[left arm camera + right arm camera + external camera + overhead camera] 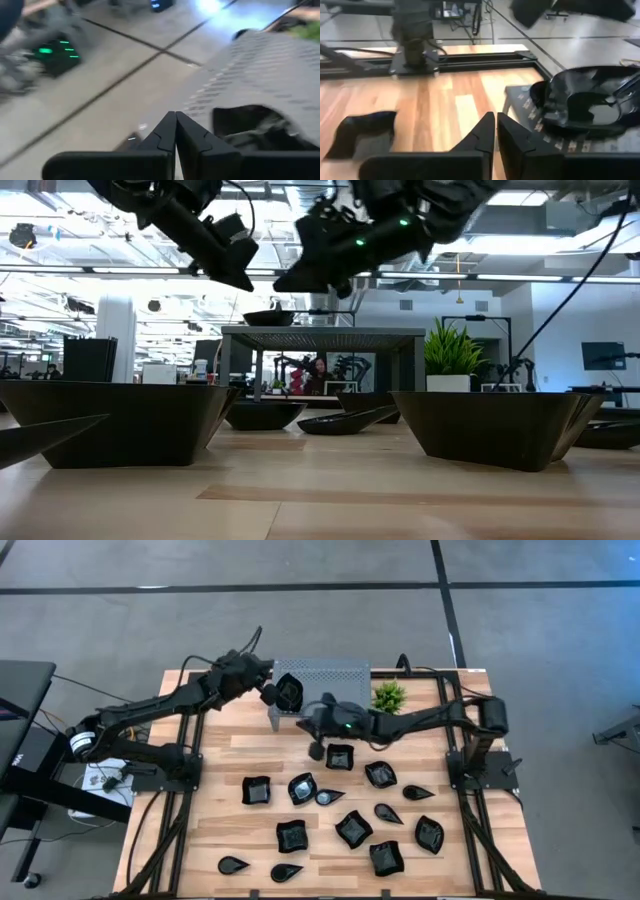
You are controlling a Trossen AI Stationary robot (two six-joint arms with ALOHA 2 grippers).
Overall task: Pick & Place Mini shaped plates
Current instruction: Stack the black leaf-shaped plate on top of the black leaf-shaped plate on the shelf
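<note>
Black dishes fill the near part of the low view: two deep angular ones, one at left and one at right, rest on the wooden counter, with flatter ones behind them. From above, the mini shaped plates lie scattered over the counter's near half, teardrops, wavy squares and rounded ones, most of them apart from one another, and two near the middle are touching. At the far edge stands a grey perforated metal shelf on legs, with a small green potted plant just beside it on the right. One black plate lies on the shelf's top. The left hand hovers just beside that plate above the shelf, its fingers pressed together and holding nothing. The right hand hangs over the counter just in front of the shelf, near a square plate, its fingers also closed and empty. Both arms crowd the shelf's front, the right arm reaching across from the plant's side. Beyond the counter, a person sits far back in the room, seen under the shelf.
</note>
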